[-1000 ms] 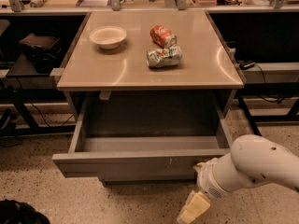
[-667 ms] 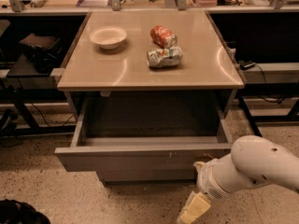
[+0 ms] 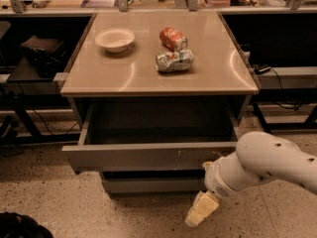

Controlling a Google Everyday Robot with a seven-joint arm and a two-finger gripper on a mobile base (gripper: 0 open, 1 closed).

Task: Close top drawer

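Note:
The top drawer (image 3: 143, 155) is a wide grey metal drawer under the tabletop, pulled partly out, with small white scratches right of centre on its flat front. Its inside looks empty. My gripper (image 3: 200, 210) hangs at the end of the white arm (image 3: 262, 162), below and just in front of the drawer front's right end, its cream fingers pointing down toward the floor. A narrower grey drawer front (image 3: 153, 185) sits below the top drawer.
On the beige tabletop (image 3: 99, 73) stand a white bowl (image 3: 115, 38), a red can (image 3: 173, 37) lying on its side and a crushed silver can (image 3: 174, 61). Dark shelving flanks the cabinet on both sides. Speckled floor (image 3: 49, 202) lies in front.
The drawer front has moved back toward the cabinet, so less of its inside shows. My arm and gripper have followed it slightly inward.

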